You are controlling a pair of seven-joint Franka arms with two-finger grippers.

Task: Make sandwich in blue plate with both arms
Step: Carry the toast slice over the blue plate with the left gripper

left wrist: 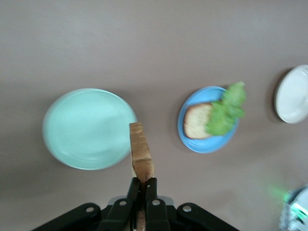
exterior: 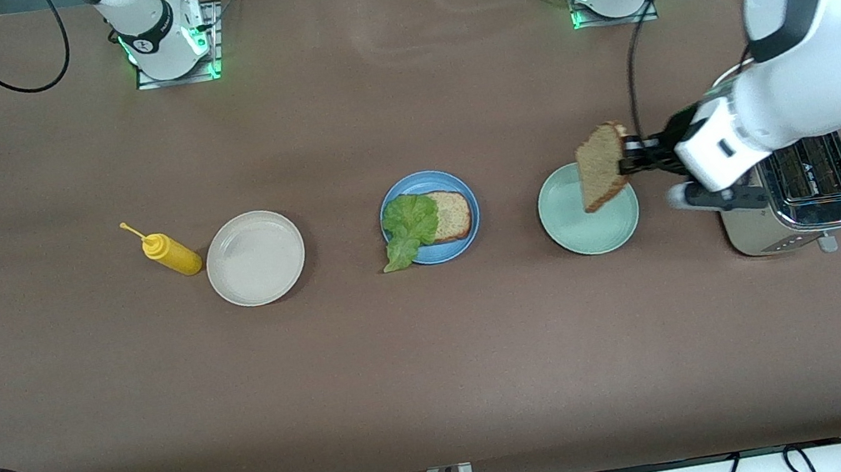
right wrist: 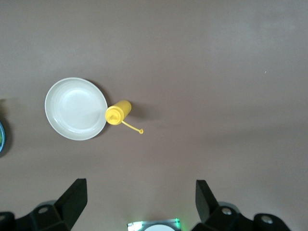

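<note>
A: What's sitting where, biggest first?

B: The toaster (exterior: 798,193) is standing at the left arm's end of the table. The green plate (exterior: 584,231) is lying beside it, the blue plate (exterior: 454,184) mid-table, then the beige plate (exterior: 255,258) and the yellow bottle (exterior: 170,254).

A: And the sandwich?

B: One slice (exterior: 451,216) is lying in the blue plate with lettuce (exterior: 409,229) draped over its rim.

A: The grippers?

B: The left gripper (exterior: 631,154) is pinching the second slice (exterior: 600,167) on edge over the green plate. The right gripper (right wrist: 139,202) is waiting high with jaws wide.

A: How to finish well?

B: I'd be carrying the slice over the blue plate, turning it flat, lowering it square onto the lettuce before letting go.
</note>
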